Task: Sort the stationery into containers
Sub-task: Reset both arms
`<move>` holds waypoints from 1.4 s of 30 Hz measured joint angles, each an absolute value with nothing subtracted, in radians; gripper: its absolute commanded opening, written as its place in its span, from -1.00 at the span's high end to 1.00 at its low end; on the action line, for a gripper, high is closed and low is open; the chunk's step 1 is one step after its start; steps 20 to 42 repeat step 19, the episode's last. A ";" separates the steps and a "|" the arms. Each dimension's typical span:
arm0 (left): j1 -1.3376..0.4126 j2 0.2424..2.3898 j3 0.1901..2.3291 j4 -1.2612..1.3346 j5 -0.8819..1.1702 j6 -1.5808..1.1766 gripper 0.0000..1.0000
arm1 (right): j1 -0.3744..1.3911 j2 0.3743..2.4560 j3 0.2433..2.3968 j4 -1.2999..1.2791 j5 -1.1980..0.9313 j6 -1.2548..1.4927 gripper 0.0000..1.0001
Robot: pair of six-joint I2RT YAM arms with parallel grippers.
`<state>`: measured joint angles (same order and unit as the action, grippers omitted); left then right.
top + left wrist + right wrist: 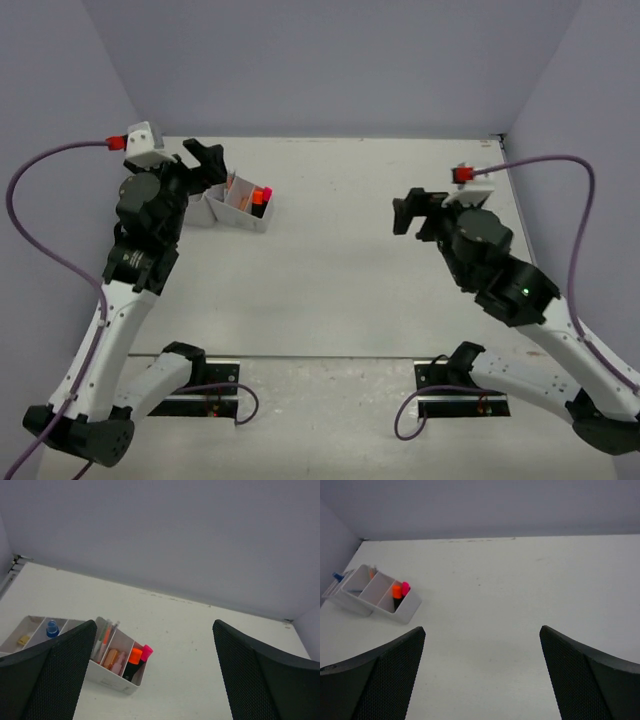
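Pincer, left [205, 160]: released, jaws wide with nothing between them, hanging above and just beside the white organiser [243, 216] at the far left of the counter [350, 290]; pincer, right [410, 212]: likewise released and bare, well apart. Stationery: orange highlighter [134, 656], pink highlighter [146, 652], pens [104, 636] and blue-capped bottle [52, 628], all lodged in compartments, so the step reads as a withdrawal, best made straight upward. Hazards: highlighter tips standing proud of the rim, and thin organiser walls liable to snag.
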<state>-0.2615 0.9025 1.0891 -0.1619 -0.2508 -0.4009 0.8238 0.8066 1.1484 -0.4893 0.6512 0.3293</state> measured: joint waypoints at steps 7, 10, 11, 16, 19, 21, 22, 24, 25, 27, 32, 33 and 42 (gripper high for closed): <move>-0.262 0.830 1.049 -0.307 -0.245 -0.387 -1.00 | 0.823 0.546 1.102 -0.678 0.826 0.414 -0.98; -0.262 0.780 0.943 -0.343 -0.277 -0.370 -1.00 | 0.823 0.471 1.016 -0.763 0.875 0.457 -0.98; -0.262 0.758 0.906 -0.354 -0.293 -0.364 -1.00 | 0.823 0.455 0.989 -0.788 0.885 0.471 -0.98; -0.262 0.674 0.801 -0.383 -0.375 -0.349 -1.00 | 0.823 0.398 0.902 -0.866 0.901 0.532 -0.98; -0.262 0.610 0.742 -0.373 -0.422 -0.347 -1.00 | 0.823 0.352 0.878 -0.869 0.902 0.544 -0.98; -0.262 0.610 0.742 -0.373 -0.422 -0.347 -1.00 | 0.823 0.352 0.878 -0.869 0.902 0.544 -0.98; -0.262 0.610 0.742 -0.373 -0.422 -0.347 -1.00 | 0.823 0.352 0.878 -0.869 0.902 0.544 -0.98; -0.262 0.610 0.742 -0.373 -0.422 -0.347 -1.00 | 0.823 0.352 0.878 -0.869 0.902 0.544 -0.98; -0.262 0.610 0.742 -0.373 -0.422 -0.347 -1.00 | 0.823 0.352 0.878 -0.869 0.902 0.544 -0.98; -0.262 0.610 0.742 -0.373 -0.422 -0.347 -1.00 | 0.823 0.352 0.878 -0.869 0.902 0.544 -0.98; -0.262 0.610 0.742 -0.373 -0.422 -0.347 -1.00 | 0.823 0.352 0.878 -0.869 0.902 0.544 -0.98; -0.262 0.610 0.742 -0.373 -0.422 -0.347 -1.00 | 0.823 0.352 0.878 -0.869 0.902 0.544 -0.98; -0.262 0.610 0.742 -0.373 -0.422 -0.347 -1.00 | 0.823 0.352 0.878 -0.869 0.902 0.544 -0.98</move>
